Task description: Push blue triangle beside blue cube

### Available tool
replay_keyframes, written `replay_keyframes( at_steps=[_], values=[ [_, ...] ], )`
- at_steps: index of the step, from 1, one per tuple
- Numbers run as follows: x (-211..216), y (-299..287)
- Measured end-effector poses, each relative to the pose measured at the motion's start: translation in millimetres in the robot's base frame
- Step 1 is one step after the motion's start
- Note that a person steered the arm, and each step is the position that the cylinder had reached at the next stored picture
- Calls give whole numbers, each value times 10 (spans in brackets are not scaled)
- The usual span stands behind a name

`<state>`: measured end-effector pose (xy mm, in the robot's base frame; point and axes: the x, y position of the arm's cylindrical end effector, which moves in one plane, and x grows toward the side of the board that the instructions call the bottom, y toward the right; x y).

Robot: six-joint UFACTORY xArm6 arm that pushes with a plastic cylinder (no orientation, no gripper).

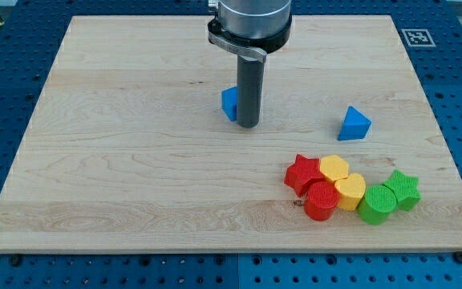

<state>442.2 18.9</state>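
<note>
Camera view:
Board: a pale wooden board [135, 160] lies on a blue perforated table [455, 96]; a small black-and-white marker [416, 37] sits just off the board's top right corner.
Arm: a grey cylindrical housing [251, 20] enters from the view's top, a little right of centre; a straight dark rod [249, 88] hangs down from it.
My tip: my tip [249, 124] rests on the board in the upper middle; it is a bare rod end with nothing to open or close, and it holds nothing.
Blue cube: the blue cube [229, 103] stands just beside the rod on the view's left, partly hidden behind it; whether tip and cube touch cannot be told.
Blue triangle: the blue triangle [354, 124] lies on the view's right of my tip, well apart from both the tip and the blue cube; bare board lies between them.
Cluster: the other blocks crowd together near the view's bottom right, below the triangle; the red star [301, 173] is at the left end; the red cylinder [321, 201] sits below it; a yellow hexagon and a yellow heart touch each other in the middle; the green cylinder [376, 204] and green star [403, 188] close the right end.
Spacing: the cluster is well apart from my tip and from the blue cube.
</note>
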Motion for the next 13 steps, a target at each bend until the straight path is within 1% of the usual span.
replay_keyframes(
  at_steps=[3, 7, 10, 11, 13],
  values=[
    [413, 346],
    [548, 844],
    [579, 1584],
    [579, 1703],
    [579, 1744]
  ],
)
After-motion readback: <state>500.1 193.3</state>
